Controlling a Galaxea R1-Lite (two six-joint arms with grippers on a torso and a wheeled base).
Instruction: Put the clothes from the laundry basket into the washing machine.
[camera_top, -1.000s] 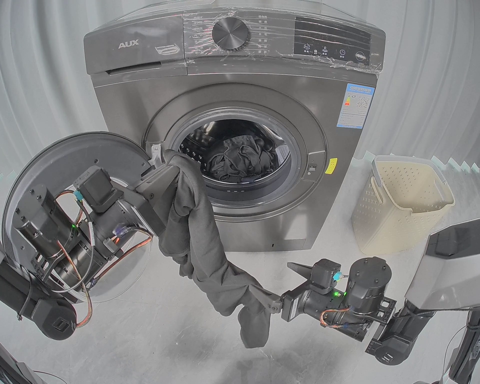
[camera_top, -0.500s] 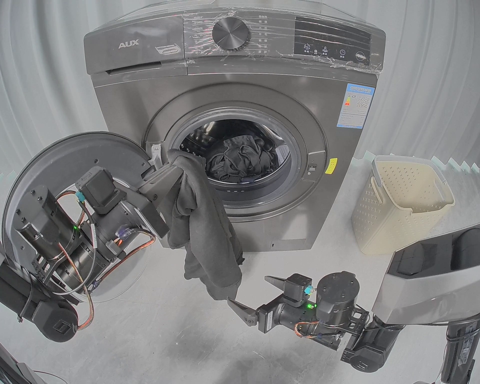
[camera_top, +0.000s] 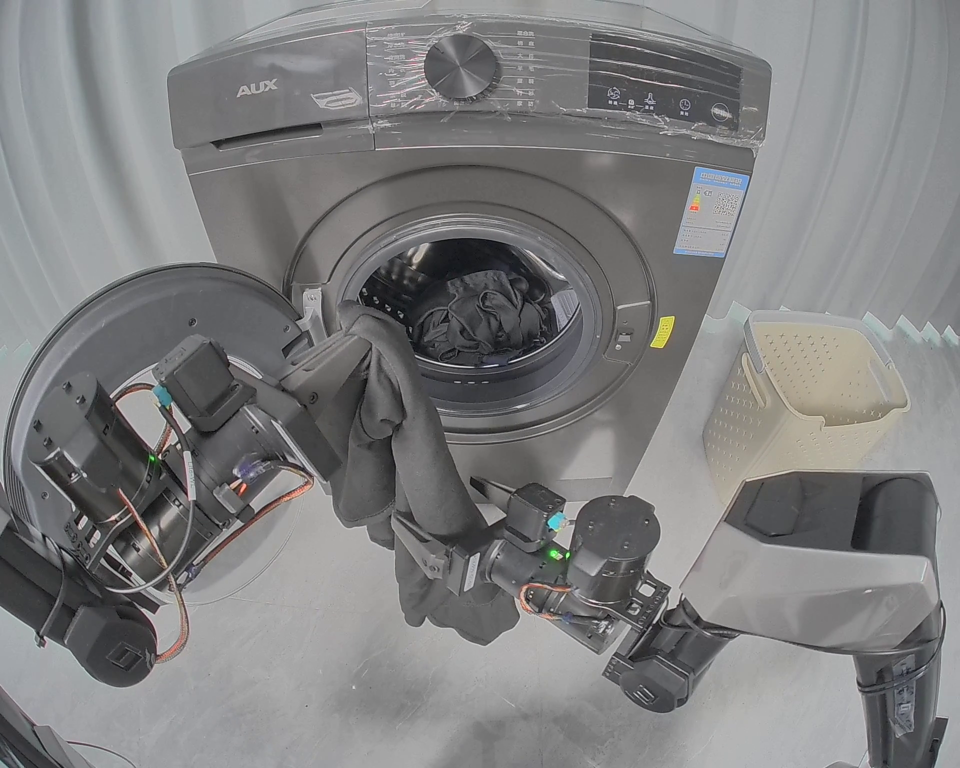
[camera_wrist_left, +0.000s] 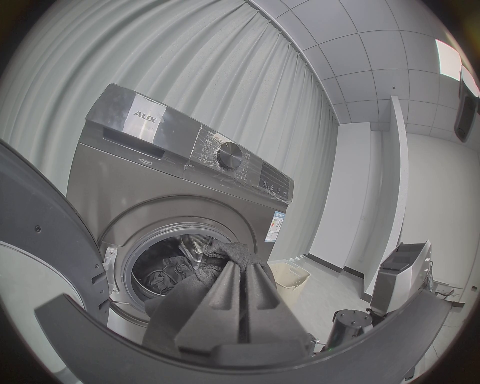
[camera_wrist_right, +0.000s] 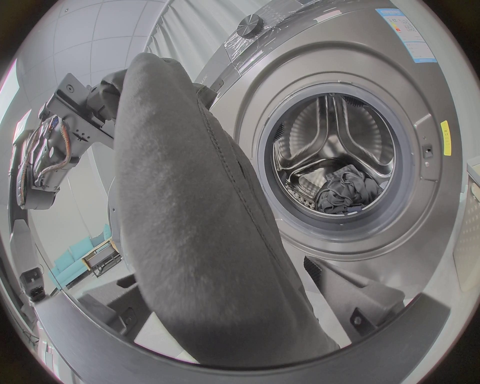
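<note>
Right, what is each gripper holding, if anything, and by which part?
Left gripper: shut on the grey garment, at its top end. Right gripper: open around its lower part, holding nothing.

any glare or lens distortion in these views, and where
Head view: soft, even light, with crinkled highlights on the plastic film over the washing machine panel. Left wrist view: strong fisheye, black corners, bowed curtain, one bright ceiling light. Right wrist view: same fisheye; shiny streaks on the drum; the grey garment hangs close to the lens.
</note>
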